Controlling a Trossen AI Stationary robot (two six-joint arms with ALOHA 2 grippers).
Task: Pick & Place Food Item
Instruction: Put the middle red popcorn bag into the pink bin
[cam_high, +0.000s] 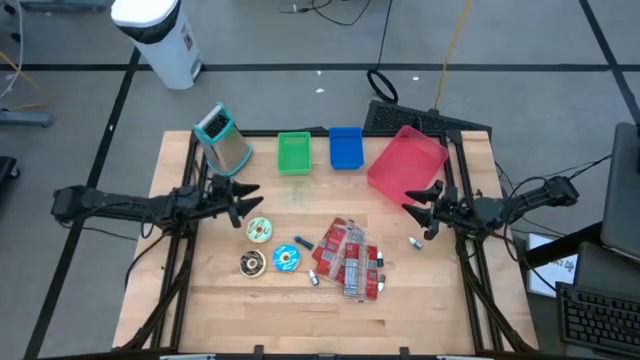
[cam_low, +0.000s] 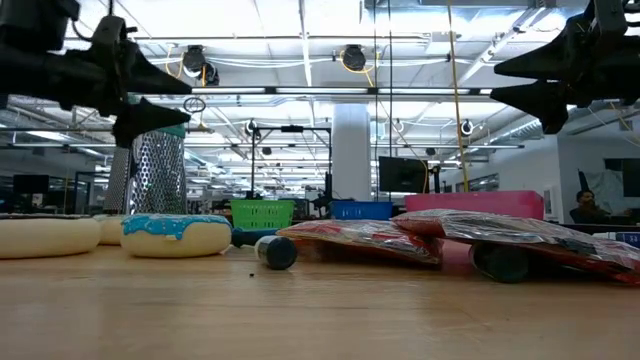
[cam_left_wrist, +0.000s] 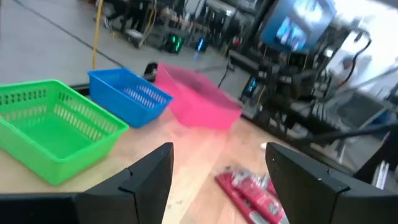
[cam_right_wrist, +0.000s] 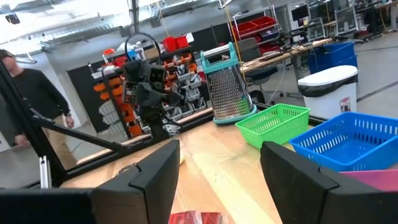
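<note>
Left gripper (cam_high: 243, 203) up in air over table's (cam_high: 400, 310) left side, fingers spread, holding nothing. Right gripper (cam_high: 420, 203) up over right side, near pink bin (cam_high: 405, 160), fingers spread, holding nothing. Toy donuts (cam_high: 268, 245) lie mid-table beside red snack packs (cam_high: 350, 262). Green basket (cam_high: 294, 153), blue basket (cam_high: 345, 147), metal grater (cam_high: 224, 140) stand along far edge.

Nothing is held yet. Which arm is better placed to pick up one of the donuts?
Probably left. The left gripper hangs open right beside the donuts, which lie on its side of the table. The right gripper, also open, hangs by the pink bin, with the red packets between.
</note>
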